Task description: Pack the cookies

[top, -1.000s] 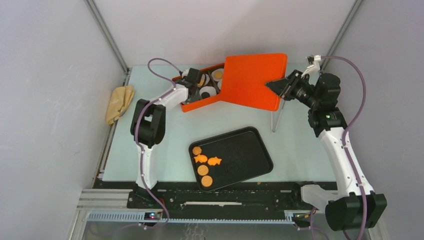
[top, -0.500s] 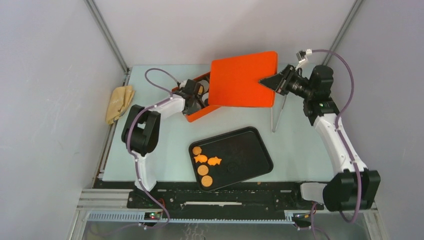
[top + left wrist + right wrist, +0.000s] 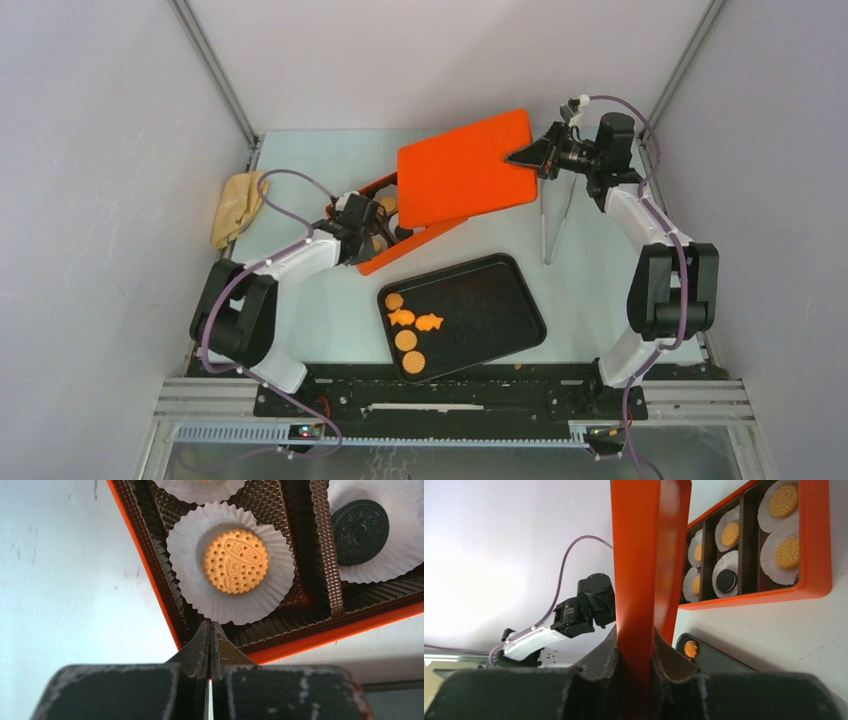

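Observation:
An orange lid (image 3: 463,170) hangs tilted over an open orange box (image 3: 405,245). My right gripper (image 3: 525,157) is shut on the lid's right edge (image 3: 636,580). My left gripper (image 3: 372,228) is shut, its tips (image 3: 210,626) at the box's near corner, over the rim (image 3: 320,639). In the box, a round orange cookie (image 3: 235,561) and a dark cookie (image 3: 360,531) lie in white paper liners; more fill other cells (image 3: 784,552). On the black tray (image 3: 490,300) lie round orange cookies (image 3: 413,362) and two fish-shaped ones (image 3: 429,322).
Metal tongs (image 3: 555,220) lie on the table right of the box. A yellow cloth (image 3: 240,205) sits at the left edge. Grey walls enclose the table on three sides.
My right gripper has carried the lid left, over the box. The box and my left gripper have shifted toward the near left.

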`<state>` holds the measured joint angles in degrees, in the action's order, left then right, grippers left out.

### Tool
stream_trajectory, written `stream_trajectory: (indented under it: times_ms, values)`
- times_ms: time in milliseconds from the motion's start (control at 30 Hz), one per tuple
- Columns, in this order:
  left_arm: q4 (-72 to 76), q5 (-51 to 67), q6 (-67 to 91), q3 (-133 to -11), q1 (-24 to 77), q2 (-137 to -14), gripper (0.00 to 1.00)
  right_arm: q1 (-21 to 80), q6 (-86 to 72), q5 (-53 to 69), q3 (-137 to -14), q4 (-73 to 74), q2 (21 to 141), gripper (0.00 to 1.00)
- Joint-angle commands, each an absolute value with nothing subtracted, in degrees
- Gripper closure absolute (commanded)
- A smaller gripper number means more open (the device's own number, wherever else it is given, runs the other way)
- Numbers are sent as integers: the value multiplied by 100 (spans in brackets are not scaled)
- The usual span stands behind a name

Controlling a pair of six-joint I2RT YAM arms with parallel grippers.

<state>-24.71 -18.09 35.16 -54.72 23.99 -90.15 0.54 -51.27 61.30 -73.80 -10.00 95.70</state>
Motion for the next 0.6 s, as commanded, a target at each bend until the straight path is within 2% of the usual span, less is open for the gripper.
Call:
stream_trajectory:
  times_ms: [0, 200, 367, 467, 567]
  values:
    - [-2649, -1846, 3653, -4946, 2427, -8521, 100, 36, -5797, 6847, -7787, -1985, 9804, 98]
    - [-2693, -1967, 3978, -4268, 2466, -7569, 100, 190, -6832, 7407, -8333, -3097, 10855, 98]
    - [-3050, -2274, 4017, -4668, 2735, -6075, 100, 564, -6718, 7746, -9668, -2484, 11906, 98]
    - [-3175, -2458, 4099, -4947, 2795, -5344, 100, 891, -5994, 7939, -10711, -1115, 12499, 98]
    - [-3224, -2634, 4148, -4939, 2795, -4851, 96, 1290, -4359, 7826, -11890, 1306, 13021, 98]
